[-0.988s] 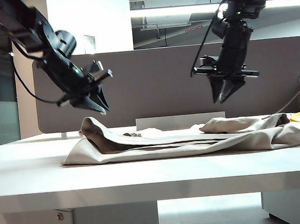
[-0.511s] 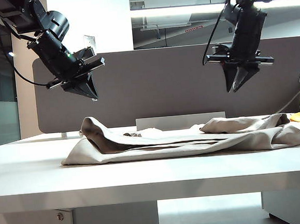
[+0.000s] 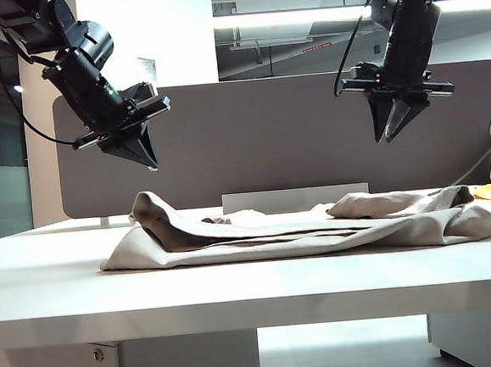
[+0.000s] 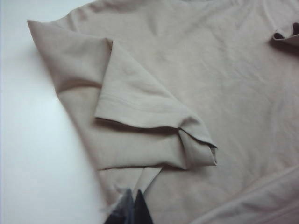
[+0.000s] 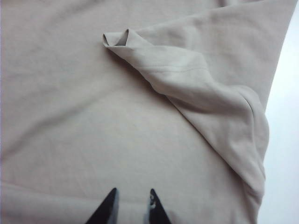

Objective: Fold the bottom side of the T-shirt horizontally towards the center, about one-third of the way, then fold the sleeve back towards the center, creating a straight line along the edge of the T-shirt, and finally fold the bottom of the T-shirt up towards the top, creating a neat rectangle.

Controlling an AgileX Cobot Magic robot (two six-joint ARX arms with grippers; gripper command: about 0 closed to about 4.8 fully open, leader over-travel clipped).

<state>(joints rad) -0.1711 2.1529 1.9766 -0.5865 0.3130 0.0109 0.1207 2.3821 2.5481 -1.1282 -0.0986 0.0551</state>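
T-shirt (image 3: 317, 229) lies across the middle of the white worktop (image 3: 66, 283), lengthwise from left of centre to the right edge of the exterior frame, already in several flat layers. Grey divider panel (image 3: 259, 140) stands behind it.

Left tool (image 3: 139, 151): upper left of exterior frame, hanging well above the cloth, tilted down toward the right, jaws pressed together with nothing between them. In the left wrist view the tips (image 4: 133, 210) show as one dark point over the shirt.

Right tool (image 3: 397, 125): upper right of exterior frame, pointing down toward the left, well clear of the cloth. Jaws stand a narrow gap apart, empty; the right wrist view shows two separate tips (image 5: 132, 210).

Sleeves: left sleeve (image 4: 140, 107) is folded inward onto the body, hem stitching visible, one corner doubled over. Right sleeve (image 5: 187, 79) also lies turned in, with a curled tip and a bulging fold near the shirt's edge.

Handling, my judgement: soft, light knit, limp. It will sag and drag rather than hold shape, and stacked layers may slide on each other. Best hold is likely on stitched hems or fold corners, where cloth is thicker. A shallow pinch may take only the top layer. Two tools lifting together should keep an edge straight. Which edge is the bottom hem I cannot tell.
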